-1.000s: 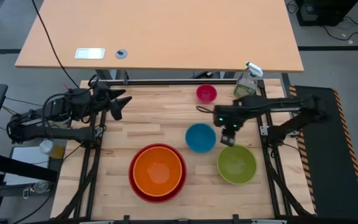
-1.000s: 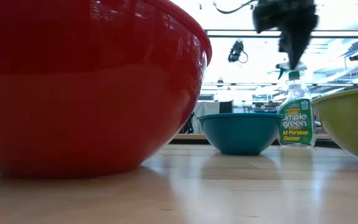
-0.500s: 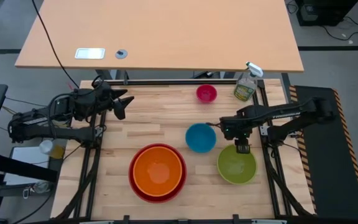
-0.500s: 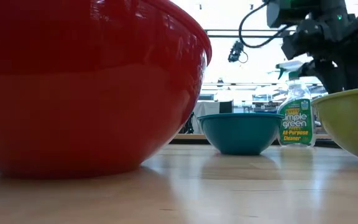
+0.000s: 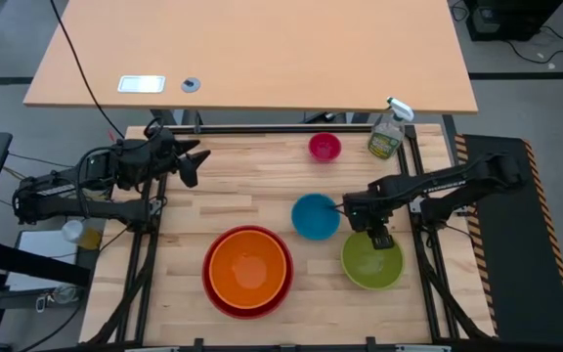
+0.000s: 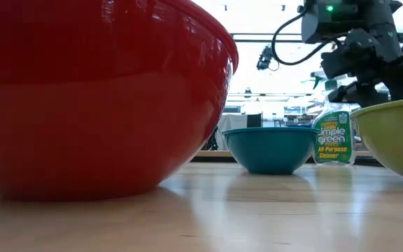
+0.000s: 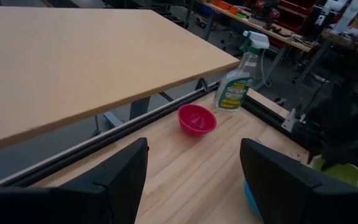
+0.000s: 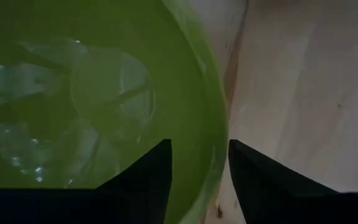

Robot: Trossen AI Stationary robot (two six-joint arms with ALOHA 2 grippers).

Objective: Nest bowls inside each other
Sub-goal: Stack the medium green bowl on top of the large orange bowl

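Note:
The orange bowl point(image 5: 248, 270) sits nested in the red bowl point(image 5: 225, 296) near the table's front. The blue bowl point(image 5: 315, 216), the green bowl point(image 5: 369, 264) and the small pink bowl point(image 5: 324, 147) each stand alone on their bases. My right gripper point(image 5: 379, 238) points down over the green bowl's far rim point(image 8: 216, 143) and is open. One finger point(image 8: 145, 177) is inside the bowl and the other point(image 8: 260, 180) is outside. My left gripper point(image 5: 192, 161) waits open above the table's far left.
A clear spray bottle point(image 5: 387, 132) stands at the far right, to the right of the pink bowl. A second, larger tabletop point(image 5: 252, 49) lies beyond the far edge. Bare wood shows between the left arm and the bowls.
My right gripper has come down and toward the table's near right, from above the gap between the blue and green bowls to the green bowl's far rim. It has rolled about its own axis on the way. The bowls have not moved.

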